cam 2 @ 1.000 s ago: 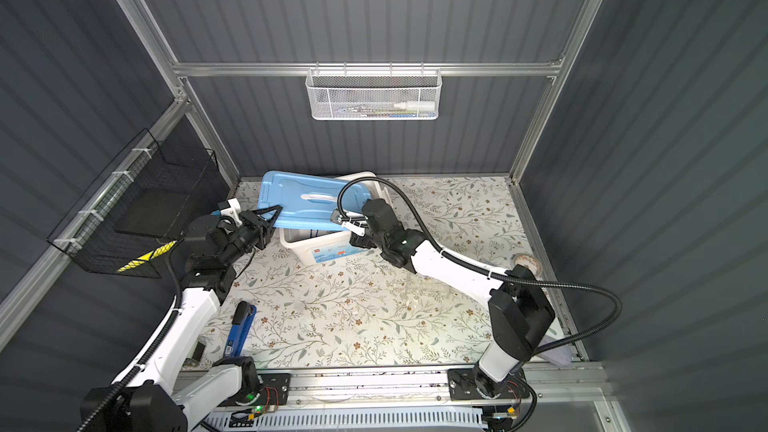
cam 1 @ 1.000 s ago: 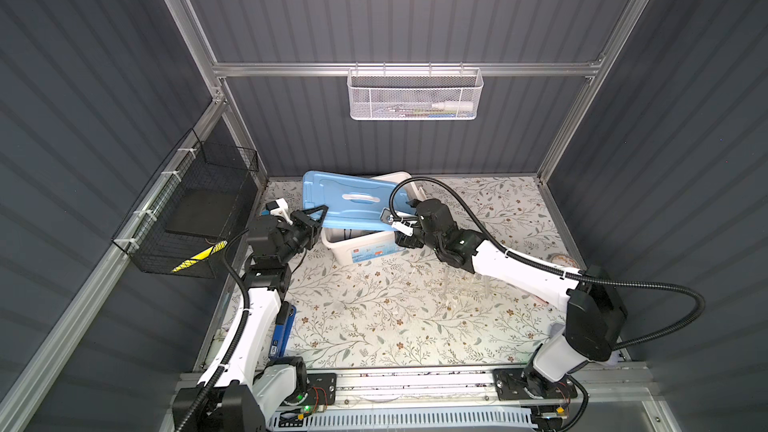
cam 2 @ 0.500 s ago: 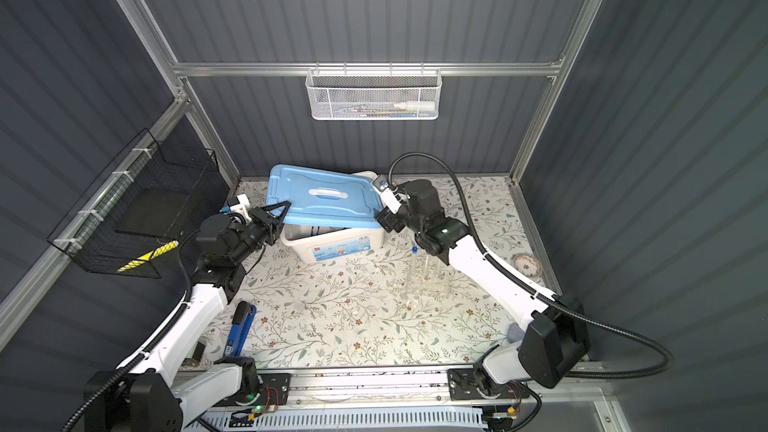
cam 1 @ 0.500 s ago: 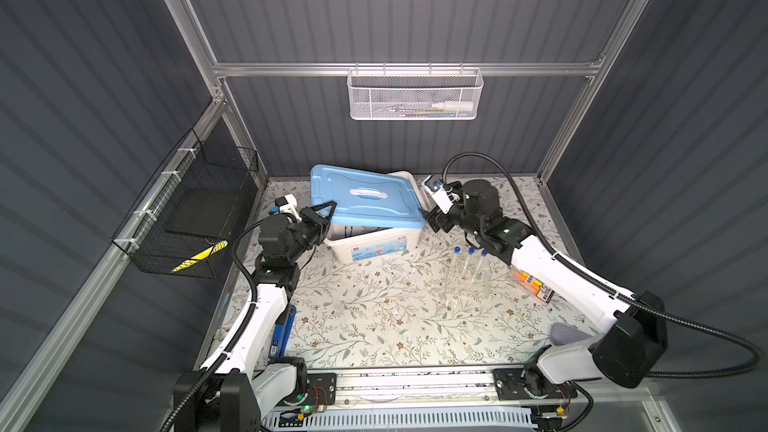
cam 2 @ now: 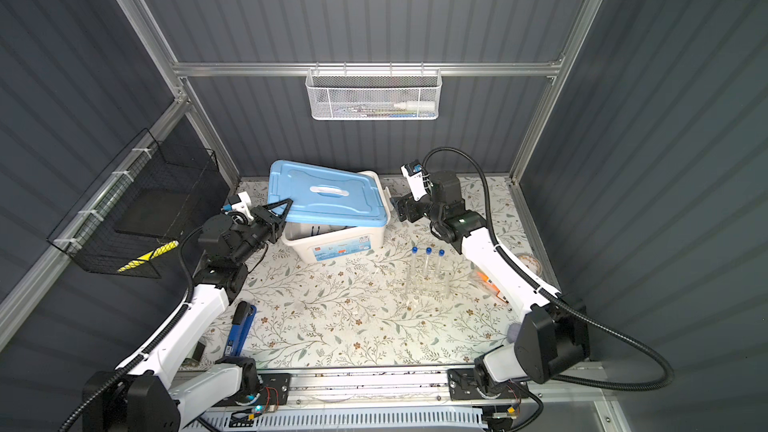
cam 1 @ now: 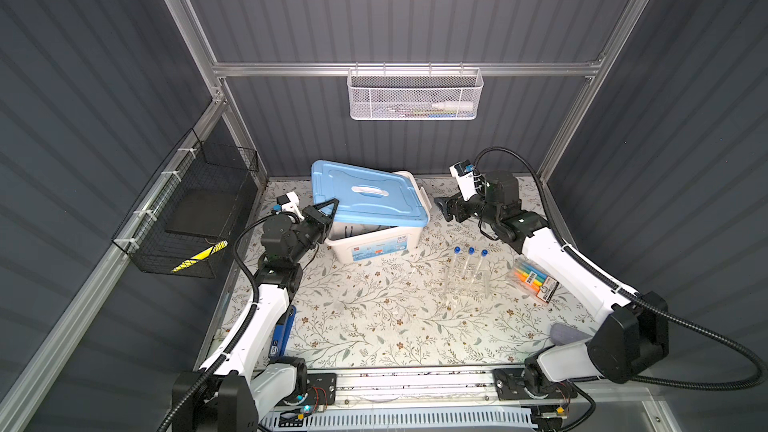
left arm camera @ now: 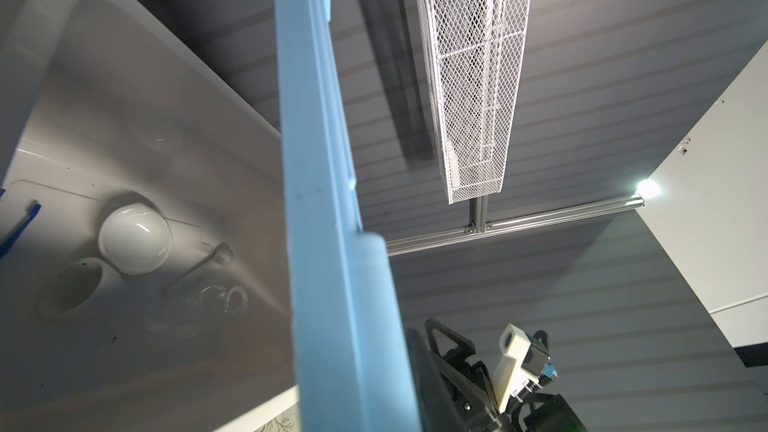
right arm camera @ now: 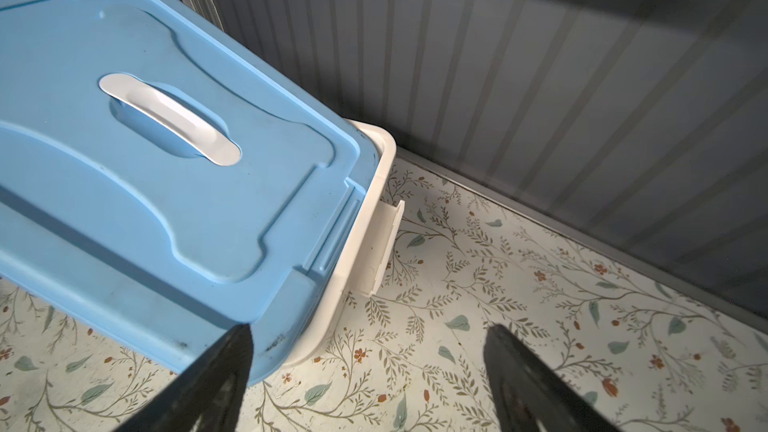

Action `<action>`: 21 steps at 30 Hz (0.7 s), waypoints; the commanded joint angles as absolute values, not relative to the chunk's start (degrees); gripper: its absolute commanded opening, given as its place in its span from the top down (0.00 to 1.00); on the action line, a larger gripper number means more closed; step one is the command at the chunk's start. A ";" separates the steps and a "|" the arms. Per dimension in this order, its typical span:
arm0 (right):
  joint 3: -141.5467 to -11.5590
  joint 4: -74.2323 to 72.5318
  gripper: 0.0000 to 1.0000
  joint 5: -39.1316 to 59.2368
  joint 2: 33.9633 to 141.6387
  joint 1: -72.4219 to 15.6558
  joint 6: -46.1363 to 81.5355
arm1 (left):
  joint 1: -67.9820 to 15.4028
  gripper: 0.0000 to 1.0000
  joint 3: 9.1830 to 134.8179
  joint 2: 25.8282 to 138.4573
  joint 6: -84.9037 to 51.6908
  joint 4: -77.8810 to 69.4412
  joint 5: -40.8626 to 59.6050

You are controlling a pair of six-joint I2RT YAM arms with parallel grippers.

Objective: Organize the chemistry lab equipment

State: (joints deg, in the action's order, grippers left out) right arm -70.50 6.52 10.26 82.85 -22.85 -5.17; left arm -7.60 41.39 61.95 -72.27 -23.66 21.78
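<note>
A blue lid [cam 1: 365, 197] lies askew over the white bin [cam 1: 376, 245], its left corner lifted. My left gripper [cam 1: 327, 210] [cam 2: 281, 209] is shut on that corner. Under the raised lid, the left wrist view shows two small white dishes [left arm camera: 135, 238] [left arm camera: 77, 288], a white rod [left arm camera: 199, 263], a small clear flask [left arm camera: 222, 301] and blue tweezers [left arm camera: 18, 228] on the bin floor. Right of the bin my right gripper [cam 1: 445, 209] [right arm camera: 370, 371] is open and holds nothing. Three blue-capped test tubes [cam 1: 470, 268] [cam 2: 428, 270] stand upright in a clear rack [cam 1: 465, 290].
A pack of coloured highlighters [cam 1: 534, 280] lies right of the rack, beside my right arm. A blue flat tool [cam 2: 241, 328] sits by my left arm's base. A white mesh basket [cam 1: 415, 95] hangs on the back wall, a black wire basket [cam 1: 187, 209] on the left wall.
My right arm has pulled back from the bin's front to its right side, uncovering the tube rack. The lid now sits a little higher over the bin.
</note>
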 commanded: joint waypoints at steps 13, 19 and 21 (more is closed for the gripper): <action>-72.71 7.12 0.11 18.71 86.47 -19.10 5.06 | -8.74 0.83 39.39 58.73 -70.30 -28.90 20.01; -72.99 6.73 0.12 22.99 87.27 -17.78 7.37 | -9.22 0.83 39.43 61.10 -71.06 -33.19 19.96; -72.98 6.59 0.12 23.54 87.45 -17.41 7.98 | -9.23 0.83 39.27 61.60 -71.50 -34.61 19.93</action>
